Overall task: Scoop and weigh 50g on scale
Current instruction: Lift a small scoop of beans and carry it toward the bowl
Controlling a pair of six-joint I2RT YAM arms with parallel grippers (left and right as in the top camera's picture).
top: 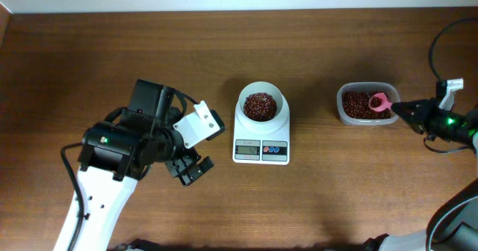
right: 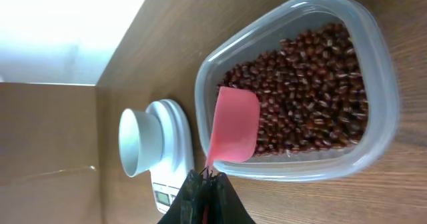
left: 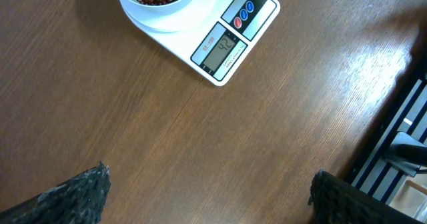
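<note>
red-brown beans (top: 260, 106) in scale bowl (top: 243, 101) and clear tub (top: 339, 105)

Overhead: table (top: 224, 206) lit evenly, moderately bright, from above; soft short shadows cast beside scale (top: 261, 135) and under left arm (top: 112, 146).

Left wrist: pale sheen spread over wood toward right side of view; display (left: 220, 51) rendered sharp; left fingers (left: 77, 194) blurred in lower corners.

Right wrist: area beyond table edge blown out white; glare caught on tub (right: 380, 84) rim; beans (right: 313, 84) and spoon (right: 233, 127) sharp; right fingers (right: 200, 204) dark, defocused.
</note>
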